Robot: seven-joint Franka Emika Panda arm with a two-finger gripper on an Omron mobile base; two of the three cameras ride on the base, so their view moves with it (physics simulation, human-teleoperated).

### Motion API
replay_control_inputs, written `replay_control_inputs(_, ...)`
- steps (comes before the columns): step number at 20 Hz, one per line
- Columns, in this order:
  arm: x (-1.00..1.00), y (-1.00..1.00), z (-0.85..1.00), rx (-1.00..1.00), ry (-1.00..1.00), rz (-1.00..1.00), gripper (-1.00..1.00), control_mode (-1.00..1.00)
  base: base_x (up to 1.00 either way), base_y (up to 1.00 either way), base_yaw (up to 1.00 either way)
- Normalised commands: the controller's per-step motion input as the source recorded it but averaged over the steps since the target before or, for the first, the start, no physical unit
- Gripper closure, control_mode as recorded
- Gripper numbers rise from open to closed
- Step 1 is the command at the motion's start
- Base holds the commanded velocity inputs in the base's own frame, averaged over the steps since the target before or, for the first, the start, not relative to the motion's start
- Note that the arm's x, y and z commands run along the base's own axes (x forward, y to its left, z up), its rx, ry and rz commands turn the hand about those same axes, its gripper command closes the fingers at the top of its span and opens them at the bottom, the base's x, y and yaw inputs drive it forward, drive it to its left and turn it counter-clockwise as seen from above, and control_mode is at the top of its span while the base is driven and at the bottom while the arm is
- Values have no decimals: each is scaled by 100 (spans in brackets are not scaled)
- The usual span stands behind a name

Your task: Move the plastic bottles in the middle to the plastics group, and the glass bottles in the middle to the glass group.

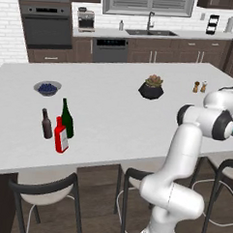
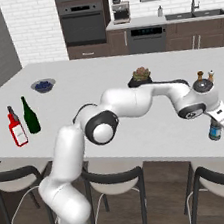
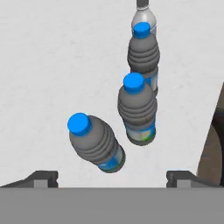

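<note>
The arm reaches far right over the white worktop (image 2: pixel 137 130), and the gripper (image 3: pixel 112 177) hangs above three grey-clear ribbed plastic bottles with blue caps (image 3: pixel 136 109), fingers (image 3: pixel 41 178) spread wide, holding nothing. A fourth clear bottle with a dark cap (image 3: pixel 143 17) stands just behind (mostly hidden). Far left, the red flat-sided bottle (image 1: pixel 61 136) stands just beside the dark green wine bottle (image 1: pixel 67 118) and brown bottle (image 1: pixel 47 124).

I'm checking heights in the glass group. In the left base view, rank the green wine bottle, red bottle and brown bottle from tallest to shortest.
1. Green wine bottle, tallest.
2. Red bottle.
3. Brown bottle, only slightly shorter; the red one stands nearer the camera, so this order is unsure.
</note>
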Motion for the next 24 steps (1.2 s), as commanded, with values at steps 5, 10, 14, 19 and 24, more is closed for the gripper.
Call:
replay_control_inputs(5, -78, 72, 33, -8, 0, 0, -100, -100, 0, 0, 0)
replay_control_inputs(10, -32, 73, 68, -1, 0, 0, -100, -100, 0, 0, 0)
replay_control_inputs(14, -31, 67, 77, 0, 4, 4, -100, -100, 0, 0, 0)
replay_control_inputs(19, -19, 76, 72, 0, 8, 13, -100, -100, 0, 0, 0)
replay_control_inputs(24, -39, 95, 64, 0, 10, 24, -100, -100, 0, 0, 0)
